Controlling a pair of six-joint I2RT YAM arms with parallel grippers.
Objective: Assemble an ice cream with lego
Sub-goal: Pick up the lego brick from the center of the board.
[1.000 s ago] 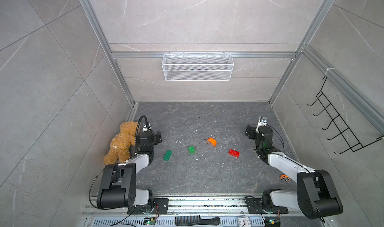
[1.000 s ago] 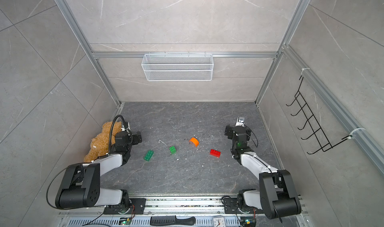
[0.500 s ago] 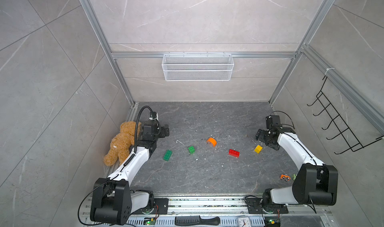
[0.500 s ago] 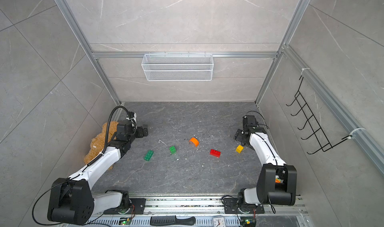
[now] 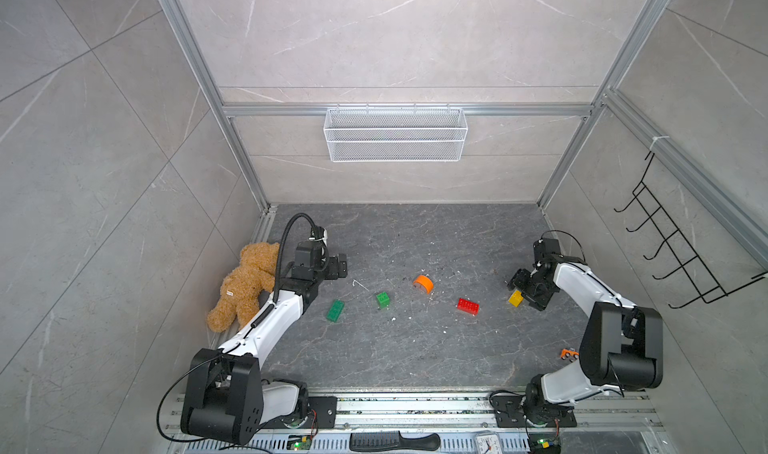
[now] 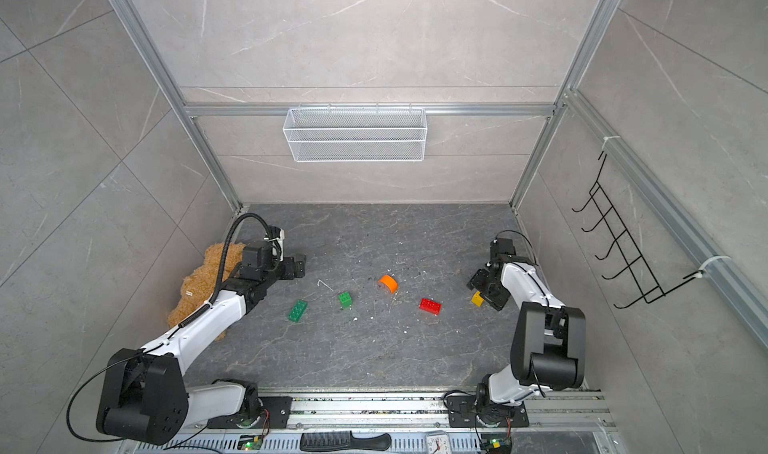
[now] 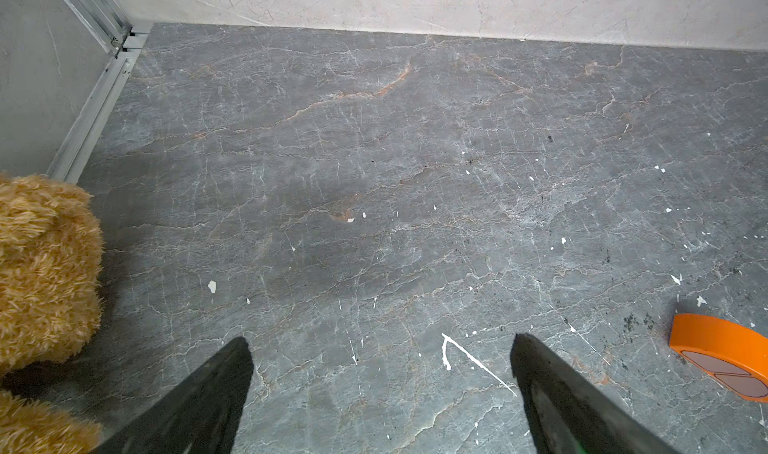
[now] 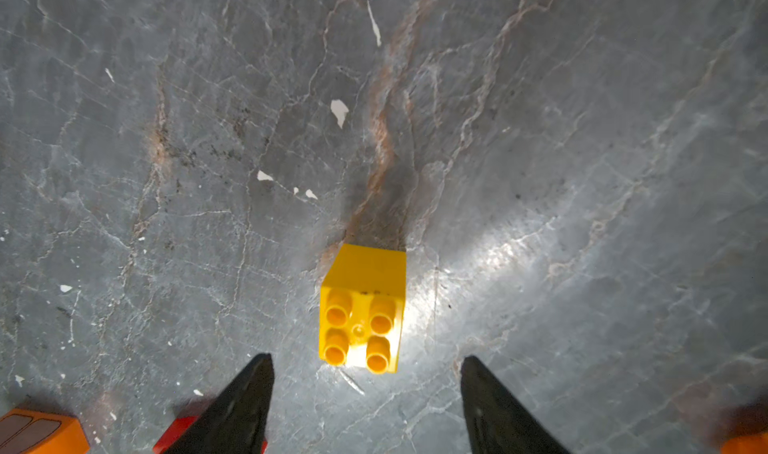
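Right tool (image 8: 366, 360) is sitting low at the yellow brick (image 8: 361, 306). Its jaws are spread, one on each side and just short of the brick. Not seeing any contact in the wrist view. Studs are facing the tool and the brick is looking roughly centred in the gap.

What's changing: a second ago this arm was already reaching out above the brick, hiding the yellow brick from above. Since then it's been dropping onto the brick, which is now showing in both top views (image 5: 515, 298).

Left tool (image 7: 381, 339) is hanging wide open over bare tabletop (image 5: 395, 356), gripping nothing. That arm has been stretching forward past the teddy bear (image 5: 241, 285) and is now pointing toward the middle.

Going outward, the rest of the lego is lying loose and well apart:
- red brick (image 5: 468, 306), nearest the yellow one
- orange half-round piece (image 5: 423, 283), on its side
- small green brick (image 5: 382, 299)
- long green brick (image 5: 335, 310)

None of them has shifted over the last second.

Reading it as the first pick being set up. Nothing is stacked, so the ice cream isn't started. Yellow is probably going in as the stem end. The left tool looks to be heading for a green brick to mate with it, but that's a guess.
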